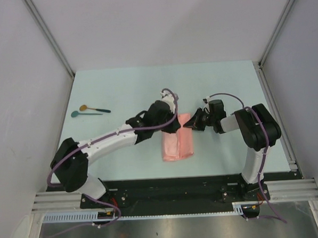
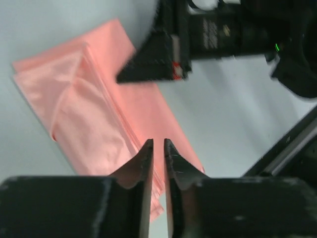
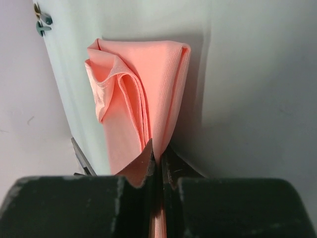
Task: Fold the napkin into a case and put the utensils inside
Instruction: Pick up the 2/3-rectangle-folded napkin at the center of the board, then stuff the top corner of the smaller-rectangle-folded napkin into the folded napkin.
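The right hand [image 3: 157,156] is shut tight on one edge of the pink napkin [image 3: 143,99]. The napkin lies folded in layers in the middle of the desk [image 1: 120,83]. The left hand [image 2: 158,145] hangs well above the napkin, open only a crack, with nothing in it. The two spoons [image 1: 97,109] lie side by side, well apart from the napkin, on the left of the desk.

pale mint-green flat tabletop [image 1: 125,83] lies beneath the right gripper [image 1: 187,124]; plain white panel walls [image 1: 164,22] rise beyond it, framed by grey aluminium posts [image 1: 48,34]; soft even light.
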`<move>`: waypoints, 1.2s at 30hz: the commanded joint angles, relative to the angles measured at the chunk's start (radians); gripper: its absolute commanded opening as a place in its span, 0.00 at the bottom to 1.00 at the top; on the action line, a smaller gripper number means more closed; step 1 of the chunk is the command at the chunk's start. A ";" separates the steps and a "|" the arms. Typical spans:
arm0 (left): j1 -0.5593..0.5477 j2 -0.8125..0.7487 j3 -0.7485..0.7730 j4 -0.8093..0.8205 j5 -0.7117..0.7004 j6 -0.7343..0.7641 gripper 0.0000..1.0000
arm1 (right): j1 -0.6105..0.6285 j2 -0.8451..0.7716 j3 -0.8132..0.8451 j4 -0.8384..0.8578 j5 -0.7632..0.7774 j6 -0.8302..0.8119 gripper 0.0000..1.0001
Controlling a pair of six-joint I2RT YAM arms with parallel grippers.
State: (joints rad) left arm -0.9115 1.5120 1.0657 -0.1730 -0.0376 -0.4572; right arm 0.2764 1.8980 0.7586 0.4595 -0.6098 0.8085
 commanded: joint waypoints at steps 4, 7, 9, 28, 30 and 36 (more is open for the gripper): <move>0.212 0.230 0.128 0.036 0.143 -0.156 0.05 | 0.026 -0.042 0.038 -0.096 0.056 -0.068 0.00; 0.258 0.310 0.157 0.061 0.137 -0.152 0.03 | 0.032 -0.054 0.047 -0.126 0.065 -0.078 0.00; 0.279 0.341 0.158 0.075 0.120 -0.156 0.03 | 0.035 -0.066 0.053 -0.151 0.079 -0.089 0.00; 0.298 0.430 0.142 0.110 0.151 -0.178 0.01 | 0.244 -0.136 0.310 -0.637 0.479 -0.193 0.00; 0.298 0.432 0.142 0.112 0.154 -0.184 0.00 | 0.279 -0.120 0.360 -0.702 0.524 -0.203 0.00; 0.301 0.442 0.126 0.128 0.176 -0.216 0.00 | 0.348 -0.079 0.430 -0.772 0.663 -0.174 0.00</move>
State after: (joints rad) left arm -0.6140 1.9457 1.1900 -0.0864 0.1085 -0.6365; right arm 0.5861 1.7977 1.1336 -0.2256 -0.0917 0.6281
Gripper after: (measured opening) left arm 0.006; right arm 0.063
